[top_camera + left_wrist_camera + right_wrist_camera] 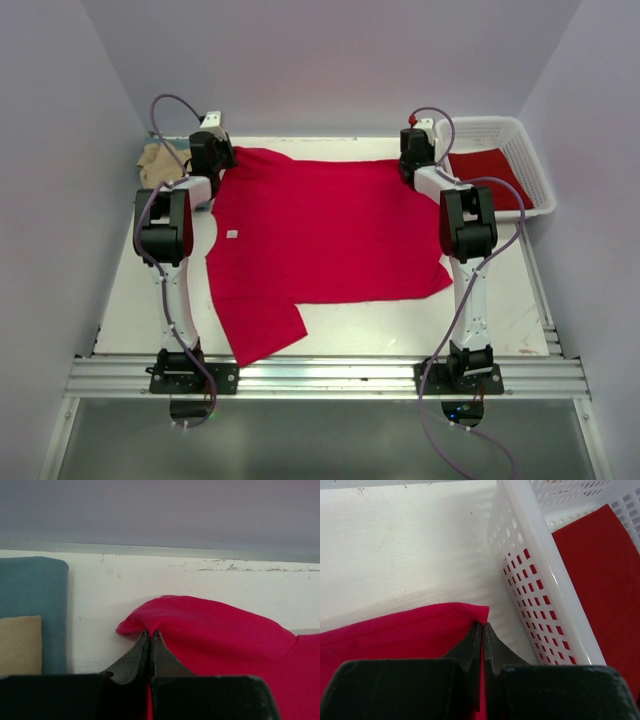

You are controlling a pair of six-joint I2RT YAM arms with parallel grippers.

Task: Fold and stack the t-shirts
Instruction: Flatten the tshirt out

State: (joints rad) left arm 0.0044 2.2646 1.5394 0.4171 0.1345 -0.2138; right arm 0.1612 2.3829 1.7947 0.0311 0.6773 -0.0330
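A bright red t-shirt (320, 235) lies spread across the middle of the table, with a small white neck tag (232, 235) near its left edge. My left gripper (212, 152) is shut on the shirt's far left corner; in the left wrist view that gripper (151, 633) pinches a raised fold of the red t-shirt (215, 630). My right gripper (414, 160) is shut on the far right corner, where the right wrist view shows it (483, 625) clamped on the hem of the red t-shirt (395, 630). A tan t-shirt (19, 645) lies folded on a blue-grey one (35, 587) at the far left.
A white lattice basket (530, 165) stands at the far right corner with a dark red cloth (488, 175) inside; its wall (530, 575) is close beside my right gripper. The booth's back wall rises just behind the table's far edge (200, 552).
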